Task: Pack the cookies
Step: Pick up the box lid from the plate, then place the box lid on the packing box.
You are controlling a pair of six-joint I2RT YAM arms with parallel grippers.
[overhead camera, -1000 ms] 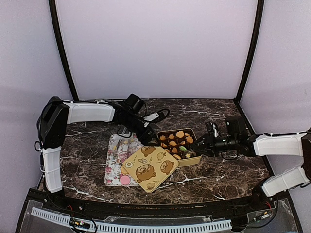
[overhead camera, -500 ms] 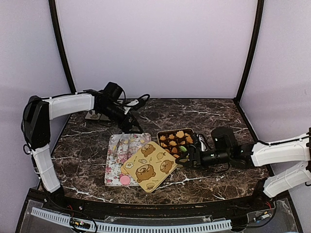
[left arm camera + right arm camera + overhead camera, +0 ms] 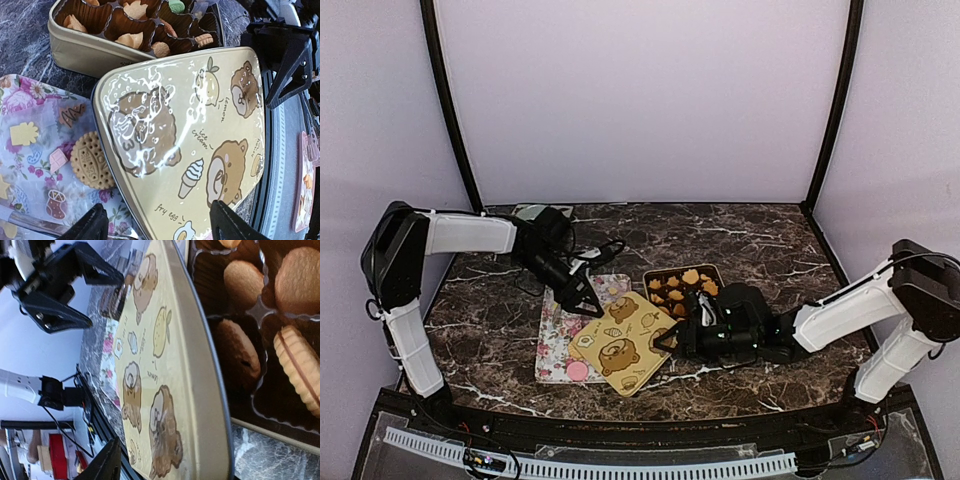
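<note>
Left end effector (image 3: 157, 227) and right end effector (image 3: 672, 335) are hovering wide and empty by the lid (image 3: 185, 135); cookies (image 3: 295, 367) are sitting in the tin (image 3: 75, 47) mid-worktop, one waffle cookie (image 3: 91, 160) lying on the tray (image 3: 30, 100) nearer the left edge, probably light and brittle, wanting a gentle edge-to-edge pinch.

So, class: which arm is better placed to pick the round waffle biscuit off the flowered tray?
Left. The left gripper hangs open over the tray, with the waffle biscuit just ahead in its wrist view. The right gripper sits across the bear-print lid, beside the tin.
</note>
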